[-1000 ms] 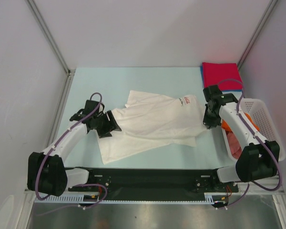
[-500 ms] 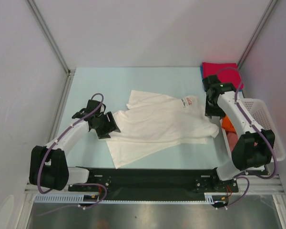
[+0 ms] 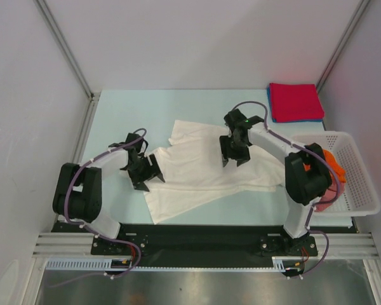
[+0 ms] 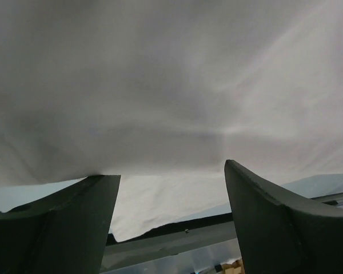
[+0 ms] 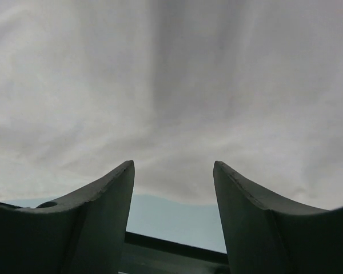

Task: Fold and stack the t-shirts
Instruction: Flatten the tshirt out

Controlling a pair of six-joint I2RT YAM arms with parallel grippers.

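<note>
While the white t-shirt point(image 3: 190, 175) lies rumpled on the table point(image 3: 120, 114), your left gripper point(image 3: 150, 175) sits at its left edge, your right gripper point(image 3: 235, 157) over its upper middle, both spread wide.

- White t-shirt point(image 3: 190, 175): one patch covered by the right gripper point(image 3: 233, 159), left edge covered by the left gripper point(image 3: 147, 173). Fills both wrist views, cut off at top and sides, soft in focus; which part of the garment, impossible to tell.
- Fingers point(image 4: 63, 222): lower parts cut off by the bottom edge in both wrist views.
- Blue t-shirt point(image 3: 297, 120): only a thin edge visible beneath the red t-shirt point(image 3: 294, 100).
- Orange cloth point(image 3: 334, 165) in the basket point(image 3: 357, 159): partly behind the right arm point(image 3: 305, 175); garment shape unreadable.
</note>
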